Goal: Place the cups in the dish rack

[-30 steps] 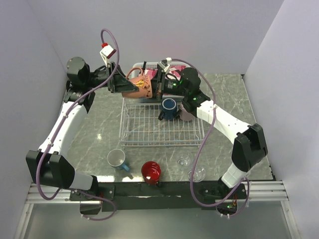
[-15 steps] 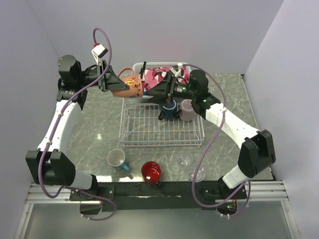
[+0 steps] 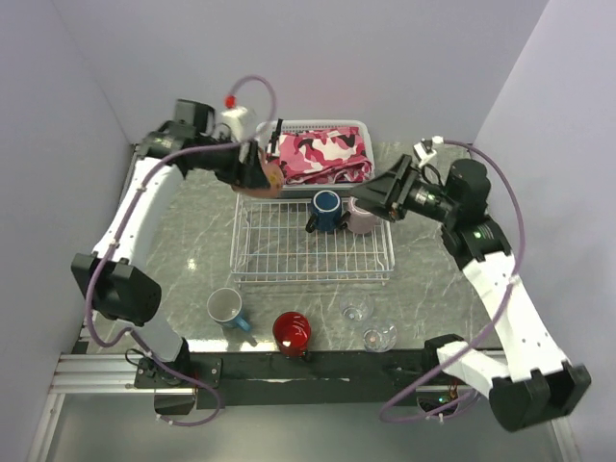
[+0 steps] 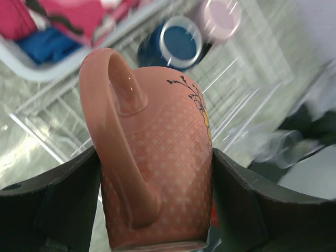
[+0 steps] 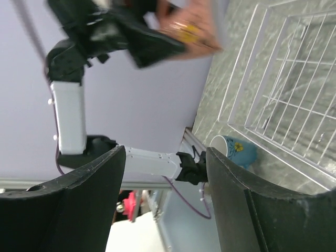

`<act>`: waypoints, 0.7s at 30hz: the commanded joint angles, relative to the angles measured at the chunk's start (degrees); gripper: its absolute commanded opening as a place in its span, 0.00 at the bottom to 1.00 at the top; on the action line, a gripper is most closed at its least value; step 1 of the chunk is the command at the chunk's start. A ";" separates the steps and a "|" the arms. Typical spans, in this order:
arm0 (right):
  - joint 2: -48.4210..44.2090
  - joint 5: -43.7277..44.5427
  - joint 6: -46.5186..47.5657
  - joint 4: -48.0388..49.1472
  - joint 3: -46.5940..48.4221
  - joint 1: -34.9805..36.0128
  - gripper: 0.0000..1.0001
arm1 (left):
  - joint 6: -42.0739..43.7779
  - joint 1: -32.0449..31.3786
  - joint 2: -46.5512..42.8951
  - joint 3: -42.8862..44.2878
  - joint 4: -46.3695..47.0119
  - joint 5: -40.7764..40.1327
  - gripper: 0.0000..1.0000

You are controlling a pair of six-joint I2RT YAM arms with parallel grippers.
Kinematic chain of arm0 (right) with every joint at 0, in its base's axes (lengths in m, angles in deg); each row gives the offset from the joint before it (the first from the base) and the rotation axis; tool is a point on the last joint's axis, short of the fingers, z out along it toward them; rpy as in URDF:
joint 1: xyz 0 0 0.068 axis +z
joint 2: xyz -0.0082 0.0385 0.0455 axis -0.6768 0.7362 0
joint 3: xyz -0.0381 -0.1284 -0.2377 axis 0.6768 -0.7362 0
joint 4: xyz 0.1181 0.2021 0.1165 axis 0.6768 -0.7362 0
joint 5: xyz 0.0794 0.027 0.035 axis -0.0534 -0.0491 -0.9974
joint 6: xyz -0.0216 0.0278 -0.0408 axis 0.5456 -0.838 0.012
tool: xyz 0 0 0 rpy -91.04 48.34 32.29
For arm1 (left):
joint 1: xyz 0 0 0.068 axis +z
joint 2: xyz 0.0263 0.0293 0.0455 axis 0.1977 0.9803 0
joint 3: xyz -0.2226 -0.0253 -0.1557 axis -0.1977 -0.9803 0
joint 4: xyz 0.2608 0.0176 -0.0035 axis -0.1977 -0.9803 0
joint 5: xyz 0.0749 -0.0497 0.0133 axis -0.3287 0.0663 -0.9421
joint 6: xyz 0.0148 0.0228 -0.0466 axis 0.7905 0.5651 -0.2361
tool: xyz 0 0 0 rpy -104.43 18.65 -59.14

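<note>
1. Brown cup (image 4: 157,152) is held tight in the left end effector (image 3: 255,173), up over the rack's (image 3: 313,278) far left corner.
2. Right end effector (image 3: 373,197) is wide open, near the pink cup (image 3: 362,220).

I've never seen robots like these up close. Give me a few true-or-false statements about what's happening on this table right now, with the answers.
1. The left gripper is clamped on a terracotta mug. True.
2. The right gripper is carrying a cup too. False: its fingers are spread apart with nothing between them.
3. A navy mug and a pink mug sit inside the dish rack. True.
4. The red mug is in the rack. False: it stands on the table, in front of the rack, near the arm bases.
5. Two clear glasses stand on the table outside the rack. True.
</note>
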 commanded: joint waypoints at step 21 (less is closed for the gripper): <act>-11.20 -0.92 1.59 -6.18 -7.45 -6.62 0.66 | 14.50 -17.45 14.12 -5.76 2.69 -30.52 0.01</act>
